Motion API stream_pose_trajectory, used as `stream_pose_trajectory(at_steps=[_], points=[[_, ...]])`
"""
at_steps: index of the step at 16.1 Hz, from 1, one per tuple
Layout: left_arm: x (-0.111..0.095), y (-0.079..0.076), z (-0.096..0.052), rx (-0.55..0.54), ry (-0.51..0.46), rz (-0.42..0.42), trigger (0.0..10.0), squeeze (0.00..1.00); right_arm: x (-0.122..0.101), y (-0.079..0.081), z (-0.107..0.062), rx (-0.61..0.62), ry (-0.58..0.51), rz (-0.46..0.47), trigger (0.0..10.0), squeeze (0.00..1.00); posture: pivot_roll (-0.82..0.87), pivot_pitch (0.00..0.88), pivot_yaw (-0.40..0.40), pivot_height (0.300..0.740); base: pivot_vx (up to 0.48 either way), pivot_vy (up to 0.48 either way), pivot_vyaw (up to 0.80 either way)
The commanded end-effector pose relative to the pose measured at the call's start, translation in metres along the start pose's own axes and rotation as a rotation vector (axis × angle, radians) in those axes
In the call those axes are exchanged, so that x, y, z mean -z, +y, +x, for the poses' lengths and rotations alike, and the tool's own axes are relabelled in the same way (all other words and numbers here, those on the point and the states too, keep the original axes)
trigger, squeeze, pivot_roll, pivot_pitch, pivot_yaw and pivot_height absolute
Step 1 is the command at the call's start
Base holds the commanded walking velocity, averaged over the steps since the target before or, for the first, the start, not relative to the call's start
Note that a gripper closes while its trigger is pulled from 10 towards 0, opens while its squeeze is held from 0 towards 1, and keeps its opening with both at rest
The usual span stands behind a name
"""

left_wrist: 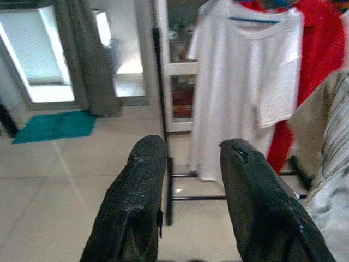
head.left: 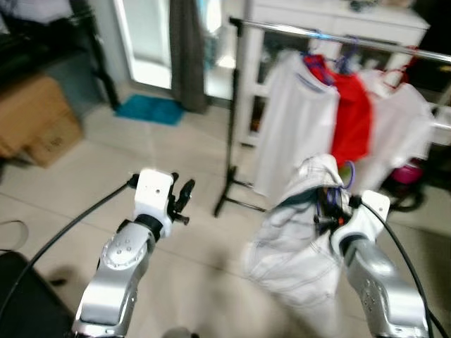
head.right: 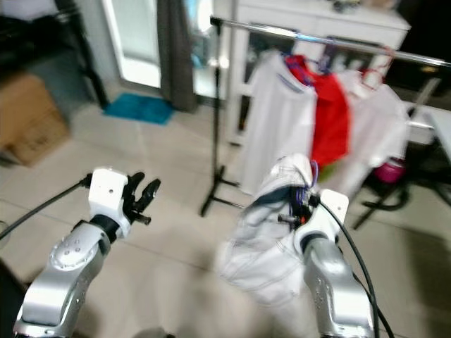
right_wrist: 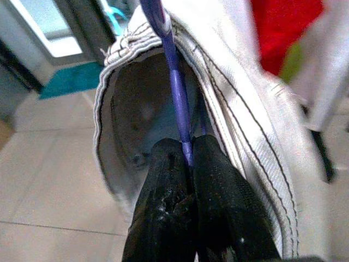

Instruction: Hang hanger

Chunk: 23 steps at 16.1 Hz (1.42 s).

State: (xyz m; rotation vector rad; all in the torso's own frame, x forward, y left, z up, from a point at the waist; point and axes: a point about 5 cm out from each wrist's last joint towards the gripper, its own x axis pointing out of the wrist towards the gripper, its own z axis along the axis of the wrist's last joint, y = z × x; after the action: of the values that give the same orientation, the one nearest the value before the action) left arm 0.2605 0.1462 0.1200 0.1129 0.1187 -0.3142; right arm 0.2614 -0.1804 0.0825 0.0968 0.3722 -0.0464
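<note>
— Where is the hanger?

— The purple hanger (right_wrist: 175, 82) is in the right gripper (right_wrist: 188, 158). The two black fingers (right_wrist: 163, 202) are pressed together on its thin bar. A pale garment with dark stitching (head.left: 296, 232) hangs on this hanger and drapes in front of the right arm (head.left: 377, 282), above the tiled floor (head.left: 162, 141).

— And the other arm?

— The left gripper (left_wrist: 191, 164) is held up in front of the robot. Its fingers (left_wrist: 136, 202) stand apart and hold nothing.

— What is behind?

— The clothes rack (head.left: 331, 35) stands ahead, well apart from the held garment. On its metal bar hang a white T-shirt (head.left: 292, 120), a red shirt (head.left: 352, 116) and another white shirt (head.left: 402, 123). A cardboard box (head.left: 35, 120) is on the left and a teal mat (head.left: 148, 109) lies near the bright doorway.

— Any writing or label?

— None can be read; the pictures are blurred.
</note>
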Motion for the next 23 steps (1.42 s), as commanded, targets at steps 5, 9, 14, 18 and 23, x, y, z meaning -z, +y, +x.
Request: stream_pose_trajectory(at_steps=[5, 9, 14, 18, 23], points=[[0.003, 0.000, -0.002, -0.033, 0.020, 0.001, 10.0, 0.00, -0.030, 0.017, 0.007, -0.111, -0.095, -0.020, 10.0, 0.00, 0.03, 0.000, -0.066, 0.740, 0.394, 0.000, 0.00], [0.003, 0.005, -0.003, -0.039, 0.029, 0.016, 10.0, 0.00, -0.029, 0.024, 0.010, -0.148, -0.088, -0.028, 10.0, 0.00, 0.04, 0.000, -0.056, 0.740, 0.420, 0.000, 0.00], [0.004, 0.003, -0.002, -0.012, 0.034, 0.014, 10.0, 0.00, -0.032, 0.022, 0.013, -0.151, -0.069, -0.054, 10.0, 0.00, 0.03, 0.000, -0.043, 0.740, 0.418, 0.000, 0.00], [0.005, 0.000, -0.002, 0.033, 0.045, 0.057, 10.0, 0.00, -0.037, 0.014, 0.022, -0.117, -0.007, -0.078, 10.0, 0.00, 0.04, 0.000, -0.061, 0.740, 0.418, 0.000, 0.00], [-0.001, -0.009, 0.001, 0.120, 0.028, 0.101, 10.0, 0.00, -0.053, 0.020, 0.027, -0.144, 0.006, -0.112, 10.0, 0.00, 0.05, 0.000, -0.068, 0.740, 0.417, 0.000, 0.00]])
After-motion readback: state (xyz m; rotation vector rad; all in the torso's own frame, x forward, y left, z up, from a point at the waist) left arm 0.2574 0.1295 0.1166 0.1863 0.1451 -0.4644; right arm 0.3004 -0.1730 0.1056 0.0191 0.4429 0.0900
